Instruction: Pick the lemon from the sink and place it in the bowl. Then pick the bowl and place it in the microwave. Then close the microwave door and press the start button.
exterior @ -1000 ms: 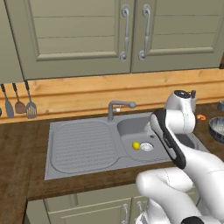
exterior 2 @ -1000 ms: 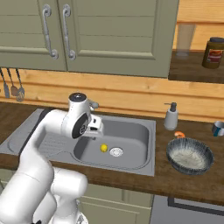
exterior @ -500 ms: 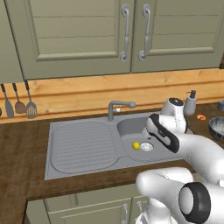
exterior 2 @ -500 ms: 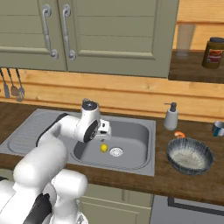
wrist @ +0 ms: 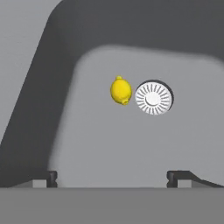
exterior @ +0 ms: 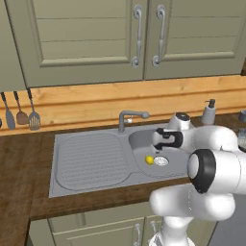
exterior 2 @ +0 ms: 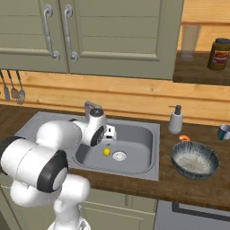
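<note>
You've got a dark wood surface (exterior 2: 197, 186) under green cabinets (exterior 2: 112, 36). Sink (exterior 2: 143, 164) holds lemon (wrist: 120, 90) beside drain (wrist: 153, 98); bowl (exterior 2: 194, 159) right edge, nothing visible inside. End effector (wrist: 111, 177) spread wide, holding nothing.

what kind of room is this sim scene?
A rendered kitchen, by the look of it: a grey metal sink with a swivel tap set in a wooden counter, green panelled cabinets above, and utensils hanging on the wall.

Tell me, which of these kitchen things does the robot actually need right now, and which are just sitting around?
Needed for the job:
small yellow lemon, lying beside the drain
grey metal sink
round dark grey ribbed bowl on the counter
robot's hand, open above the basin

Just lying about:
pale soap dispenser
brown jar on the shelf
hanging utensils
</note>
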Controlling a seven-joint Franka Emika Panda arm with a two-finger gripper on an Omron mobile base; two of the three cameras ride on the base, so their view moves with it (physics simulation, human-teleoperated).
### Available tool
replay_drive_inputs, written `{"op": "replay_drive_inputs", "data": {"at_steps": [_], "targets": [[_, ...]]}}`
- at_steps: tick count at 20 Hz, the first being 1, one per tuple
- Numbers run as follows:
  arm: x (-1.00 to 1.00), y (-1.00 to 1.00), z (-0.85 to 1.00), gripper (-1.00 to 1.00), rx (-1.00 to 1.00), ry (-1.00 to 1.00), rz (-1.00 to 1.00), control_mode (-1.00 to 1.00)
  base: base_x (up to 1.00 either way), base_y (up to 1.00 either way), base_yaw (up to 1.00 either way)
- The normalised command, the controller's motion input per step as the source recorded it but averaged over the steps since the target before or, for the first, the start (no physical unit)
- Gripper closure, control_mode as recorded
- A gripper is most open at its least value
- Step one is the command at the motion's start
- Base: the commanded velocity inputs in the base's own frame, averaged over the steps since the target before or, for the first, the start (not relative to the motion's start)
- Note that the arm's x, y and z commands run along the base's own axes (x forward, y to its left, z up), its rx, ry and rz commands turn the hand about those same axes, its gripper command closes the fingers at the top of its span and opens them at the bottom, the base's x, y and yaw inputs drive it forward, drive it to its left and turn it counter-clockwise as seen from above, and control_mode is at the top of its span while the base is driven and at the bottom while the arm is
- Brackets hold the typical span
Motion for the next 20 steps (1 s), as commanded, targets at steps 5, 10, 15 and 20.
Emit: {"op": "replay_drive_inputs", "data": {"at_steps": [5, 10, 15, 20], "targets": [[0.59, 0.00, -0.27, -1.00, 0.00, 0.02, 0.00, -1.00, 0.00, 0.00, 0.00], [0.56, 0.00, -0.25, -1.00, 0.00, 0.02, 0.00, -1.00, 0.00, 0.00, 0.00], [0.25, -0.03, -0.33, -1.00, 0.00, 0.00, 0.00, -1.00, 0.00, 0.00, 0.00], [0.21, -0.02, -0.39, -1.00, 0.00, 0.00, 0.00, -1.00, 0.00, 0.00, 0.00]]}}
